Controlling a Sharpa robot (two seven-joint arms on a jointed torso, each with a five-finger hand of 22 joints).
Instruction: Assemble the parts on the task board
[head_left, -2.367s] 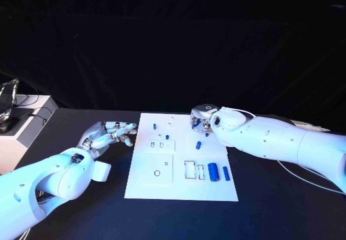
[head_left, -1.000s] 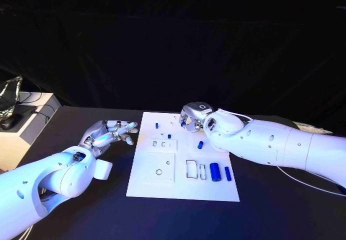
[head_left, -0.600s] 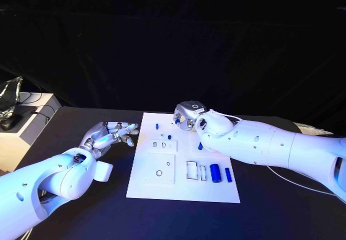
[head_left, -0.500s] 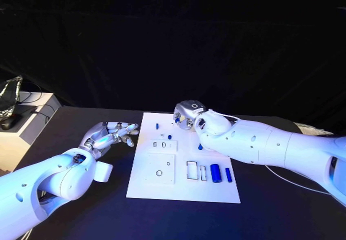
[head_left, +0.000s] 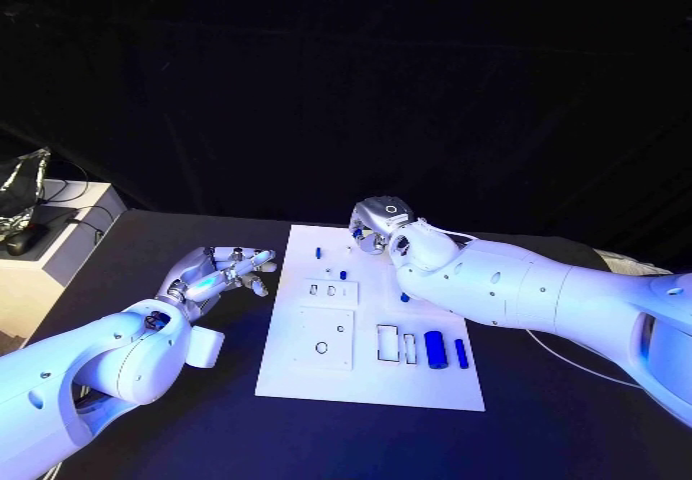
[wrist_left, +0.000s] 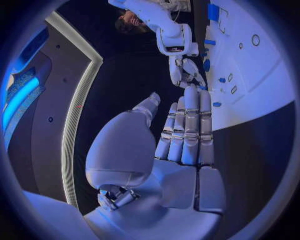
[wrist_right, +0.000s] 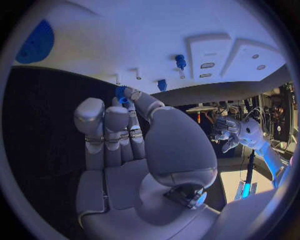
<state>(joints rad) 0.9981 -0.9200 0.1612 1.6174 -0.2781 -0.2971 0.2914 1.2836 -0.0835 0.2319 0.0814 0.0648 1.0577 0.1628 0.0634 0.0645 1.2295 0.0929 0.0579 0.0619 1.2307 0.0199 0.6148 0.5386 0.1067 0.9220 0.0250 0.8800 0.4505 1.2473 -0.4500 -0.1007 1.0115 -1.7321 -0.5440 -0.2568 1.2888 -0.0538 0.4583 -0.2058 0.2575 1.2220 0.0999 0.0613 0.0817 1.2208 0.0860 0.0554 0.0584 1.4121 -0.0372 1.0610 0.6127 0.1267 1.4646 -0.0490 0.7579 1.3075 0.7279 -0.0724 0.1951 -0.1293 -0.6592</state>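
Over the task board (head_left: 296, 345), the right hand (head_left: 378, 228) has crept farther, pinching a blue part (wrist_right: 120, 94).

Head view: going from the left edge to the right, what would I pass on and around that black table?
Pale side stand → left hand → task board → large blue cylinder → thin blue rod.
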